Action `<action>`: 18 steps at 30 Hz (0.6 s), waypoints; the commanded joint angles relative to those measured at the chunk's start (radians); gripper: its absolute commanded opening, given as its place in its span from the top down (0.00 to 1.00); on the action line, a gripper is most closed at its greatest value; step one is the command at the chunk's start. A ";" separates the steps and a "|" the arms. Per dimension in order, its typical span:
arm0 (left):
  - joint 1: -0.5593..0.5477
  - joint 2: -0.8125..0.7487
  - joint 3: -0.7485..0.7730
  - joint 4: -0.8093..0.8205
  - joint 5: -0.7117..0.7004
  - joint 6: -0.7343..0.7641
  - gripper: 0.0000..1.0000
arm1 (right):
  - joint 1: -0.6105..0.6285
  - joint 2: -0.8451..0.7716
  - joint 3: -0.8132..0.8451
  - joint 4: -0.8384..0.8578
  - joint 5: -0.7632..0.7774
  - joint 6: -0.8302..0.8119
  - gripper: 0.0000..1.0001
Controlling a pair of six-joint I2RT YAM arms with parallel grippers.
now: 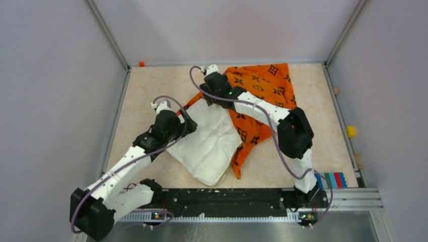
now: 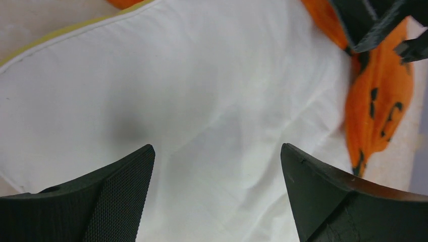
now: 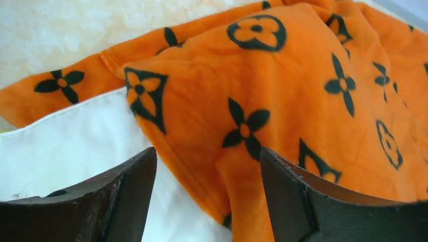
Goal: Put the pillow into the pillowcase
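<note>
The white pillow point(image 1: 209, 143) lies diagonally mid-table, its yellow trim showing at the near corner. Its far end lies against the orange pillowcase point(image 1: 262, 85), which is spread behind and to the right. My left gripper point(image 1: 191, 125) is open over the pillow's left side. In the left wrist view the gripper point(image 2: 217, 151) straddles bare pillow point(image 2: 202, 91), with the pillowcase point(image 2: 378, 106) at the right. My right gripper point(image 1: 207, 98) is at the pillowcase's left edge. In the right wrist view it point(image 3: 207, 156) is open, with the pillowcase's edge point(image 3: 242, 166) between the jaws and the pillow point(image 3: 75, 146) below left.
Grey walls and metal rails enclose the beige table point(image 1: 146, 91). A small orange piece point(image 1: 142, 64) sits at the back left corner, a yellow block point(image 1: 350, 131) on the right rail, and coloured blocks point(image 1: 332, 179) at the front right.
</note>
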 commanded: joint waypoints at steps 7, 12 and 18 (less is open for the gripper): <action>0.103 0.198 -0.087 0.091 0.011 0.034 0.25 | 0.011 0.124 0.062 0.156 -0.070 -0.155 0.27; 0.115 0.254 -0.101 0.130 0.031 0.054 0.79 | -0.016 0.186 0.102 0.133 -0.054 -0.139 0.33; 0.121 0.259 -0.108 0.142 0.051 0.086 1.00 | -0.050 0.225 0.236 0.052 -0.019 -0.066 0.96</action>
